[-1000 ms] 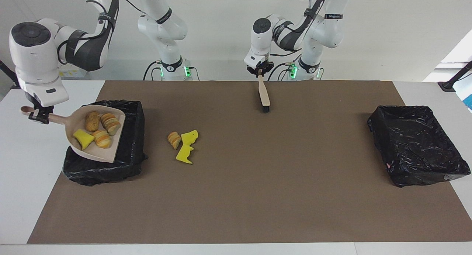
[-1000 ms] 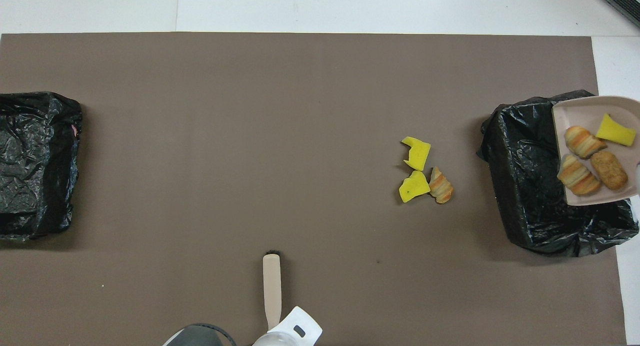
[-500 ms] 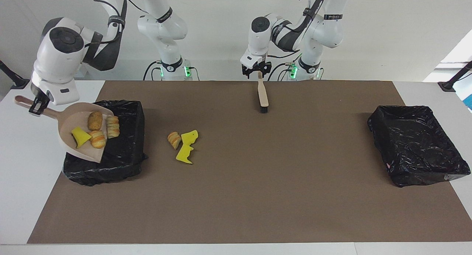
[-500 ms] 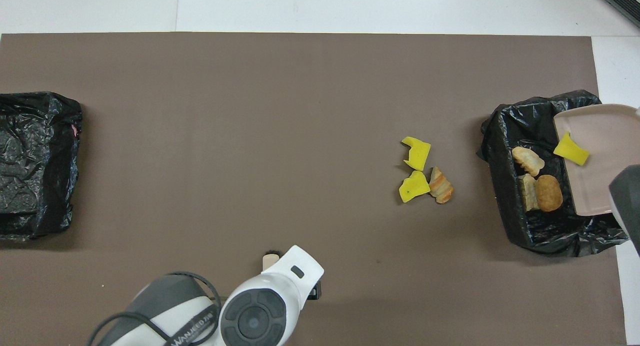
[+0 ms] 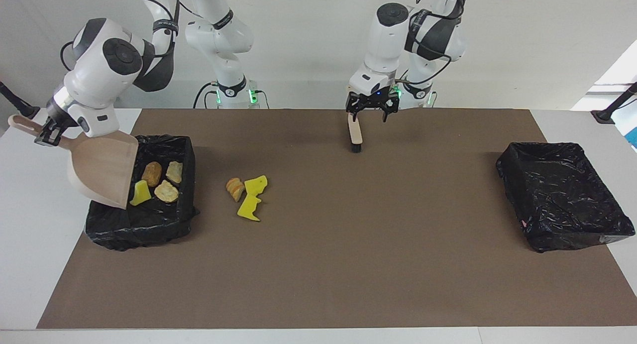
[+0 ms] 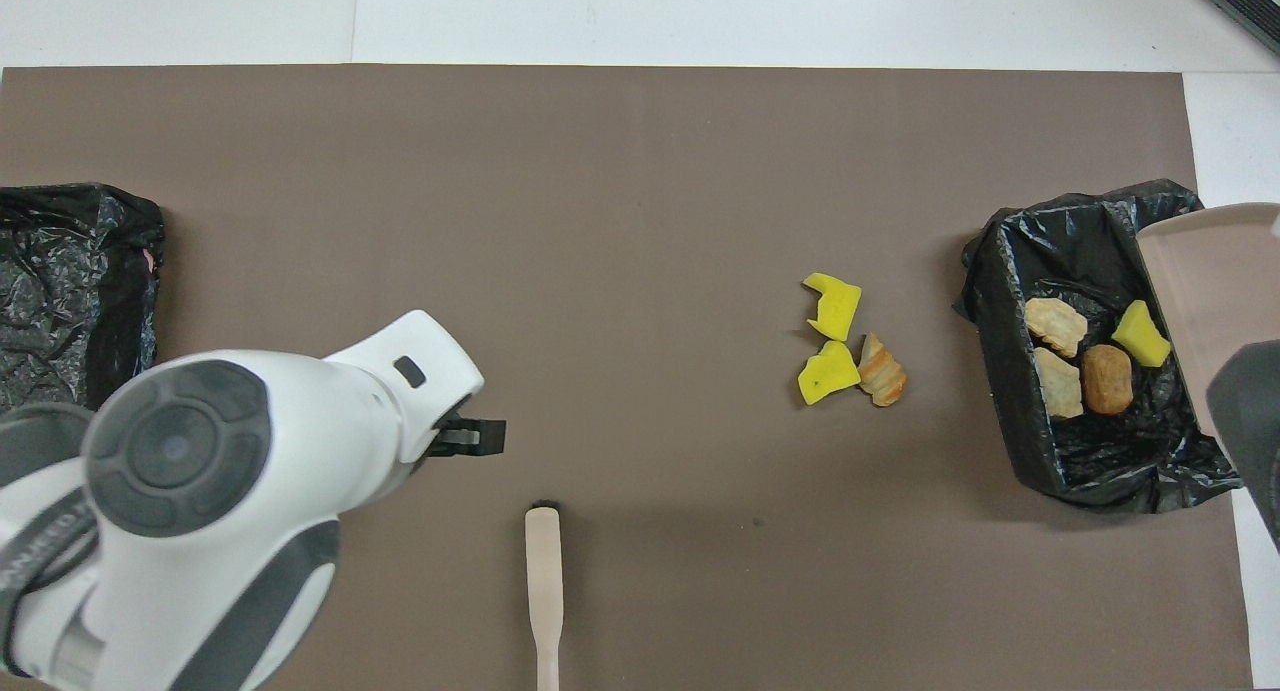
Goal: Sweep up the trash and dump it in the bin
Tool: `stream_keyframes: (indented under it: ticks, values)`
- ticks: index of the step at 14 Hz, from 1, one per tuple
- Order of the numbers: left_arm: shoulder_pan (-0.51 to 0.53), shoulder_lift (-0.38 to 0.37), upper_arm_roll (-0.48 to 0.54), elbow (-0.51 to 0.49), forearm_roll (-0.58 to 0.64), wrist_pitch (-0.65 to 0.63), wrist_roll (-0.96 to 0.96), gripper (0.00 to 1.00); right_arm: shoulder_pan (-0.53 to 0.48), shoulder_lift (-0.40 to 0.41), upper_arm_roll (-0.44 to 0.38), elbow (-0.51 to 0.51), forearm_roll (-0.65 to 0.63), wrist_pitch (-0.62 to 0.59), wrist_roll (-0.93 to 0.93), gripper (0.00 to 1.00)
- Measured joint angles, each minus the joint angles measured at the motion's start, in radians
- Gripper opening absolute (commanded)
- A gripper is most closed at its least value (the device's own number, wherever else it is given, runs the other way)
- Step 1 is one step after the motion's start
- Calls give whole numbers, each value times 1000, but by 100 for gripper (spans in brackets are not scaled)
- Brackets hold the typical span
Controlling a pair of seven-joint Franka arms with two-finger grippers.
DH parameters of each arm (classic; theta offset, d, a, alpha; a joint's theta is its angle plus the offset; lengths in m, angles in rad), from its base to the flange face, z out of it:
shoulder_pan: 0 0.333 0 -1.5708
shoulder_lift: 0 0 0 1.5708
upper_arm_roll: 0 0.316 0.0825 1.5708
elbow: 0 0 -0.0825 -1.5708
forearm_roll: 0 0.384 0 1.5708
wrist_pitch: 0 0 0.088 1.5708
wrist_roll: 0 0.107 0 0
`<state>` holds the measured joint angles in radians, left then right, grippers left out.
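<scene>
Dumping is finishing: right gripper (image 5: 48, 135), clamping the dustpan (image 5: 102, 169) handle, is tipping it over the bin (image 5: 164, 223), where 4 scraps (image 5: 160, 180) are lying. 3 scraps (image 5: 247, 193) are waiting on the mat beside the bin. Left gripper (image 5: 369, 114), fingers apart, is moving away from the brush (image 5: 354, 133); going to the other bin likely comes next.

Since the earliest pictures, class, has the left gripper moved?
Yes. The left gripper has let go of the hand brush, opened, and risen up and away from its handle.
</scene>
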<state>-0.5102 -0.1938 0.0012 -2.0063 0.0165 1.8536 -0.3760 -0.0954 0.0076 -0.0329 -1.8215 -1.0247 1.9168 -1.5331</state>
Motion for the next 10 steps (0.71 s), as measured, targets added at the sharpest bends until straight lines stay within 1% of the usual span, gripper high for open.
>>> stream_keyframes:
  ticks: [1,2,6,7,8,10]
  values:
    - [43,0,1,39,1,-38,63,100,8,-6,4,0,7,0,0,0]
    - [92,0,1,89,1,-88,133,100,15,-12,11,2,44,0,0,0]
    - [236,-1,2,279,1,-287,329,100,45,-14,24,13,289,-1,50,0]
    - [266,-1,2,313,1,-317,359,100,56,-14,25,13,340,-7,92,0]
    - [294,3,3,339,1,-345,381,100,66,-14,25,13,402,-35,172,0]
    - [326,34,5,394,1,-385,400,100,79,-15,29,14,518,-119,377,0]
